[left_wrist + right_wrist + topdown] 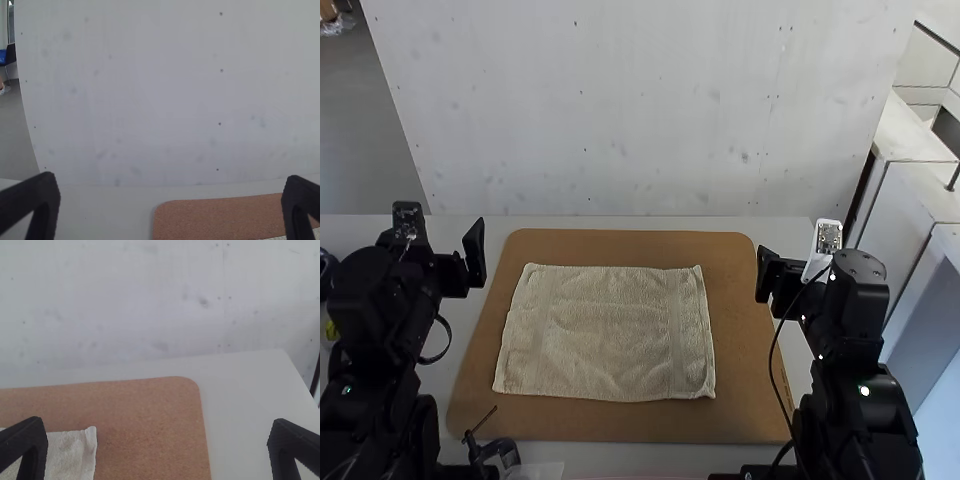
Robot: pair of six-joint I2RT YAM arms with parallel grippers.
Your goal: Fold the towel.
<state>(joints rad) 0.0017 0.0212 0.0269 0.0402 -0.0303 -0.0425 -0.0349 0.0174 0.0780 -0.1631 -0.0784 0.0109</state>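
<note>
Towel [607,333] spread flat, unfolded; folding looks not started.
Cream terry towel lies lightly wrinkled on brown board [743,330], mid-table, corners out, no fold visible. Left gripper [172,179] at towel's ten o'clock, right gripper [159,422] at its two o'clock; both apart from cloth, fingers parted, holding nothing. Done: laid out, judging by how it lies. Left: likely every fold, starting with an edge grasp, plus any final smoothing.
</note>
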